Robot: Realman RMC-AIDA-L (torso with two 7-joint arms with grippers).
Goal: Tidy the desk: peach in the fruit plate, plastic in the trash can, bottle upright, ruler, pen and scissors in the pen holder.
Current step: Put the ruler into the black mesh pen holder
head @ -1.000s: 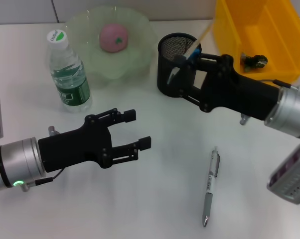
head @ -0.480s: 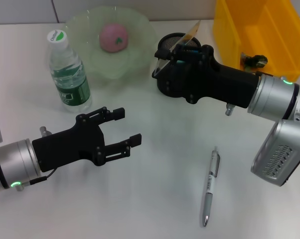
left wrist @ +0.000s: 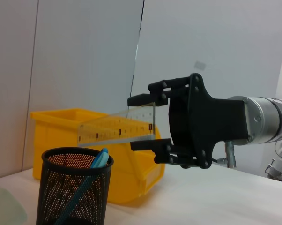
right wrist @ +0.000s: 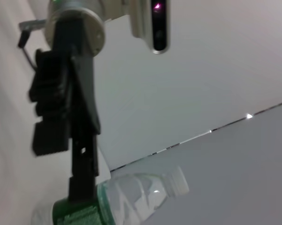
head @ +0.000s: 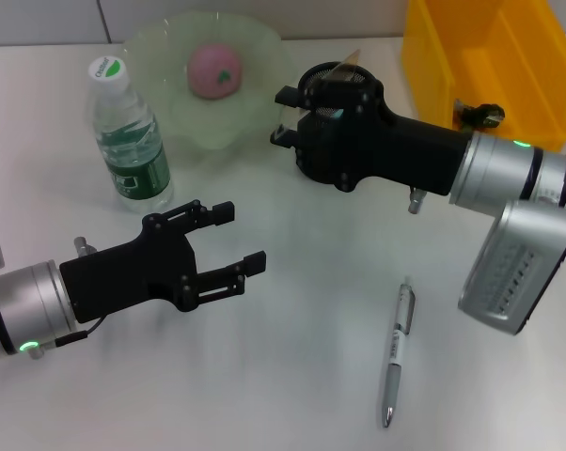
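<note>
- The right gripper (head: 285, 117) hangs above the pen holder (head: 311, 162), its fingers clamped on a clear ruler (left wrist: 116, 131) seen face-on in the left wrist view, held nearly level over the holder's rim.
- In the head view the ruler's far end (head: 347, 60) pokes out past the gripper toward the yellow bin (head: 495, 56), which stands just beside the holder.
- A blue-handled item (left wrist: 99, 159) leans inside the mesh holder; what it is cannot be told.
- The left gripper (head: 241, 239) hovers low over bare table (head: 292, 376), fingers spread apart and holding nothing, well apart from the holder.
- The bottle (head: 125, 136) stands upright beyond the left gripper, cap on, just beside the fruit plate (head: 255, 56).
- The peach (head: 214, 70) sits in the middle of the plate.
- The pen (head: 398, 351) lies flat on the table, near the right arm's elbow and apart from both grippers.
- A small dark object (head: 479, 115) rests in the bin; its nature is unclear.
- The right wrist view shows the left gripper (right wrist: 49, 126) in front of the bottle (right wrist: 127, 199).
</note>
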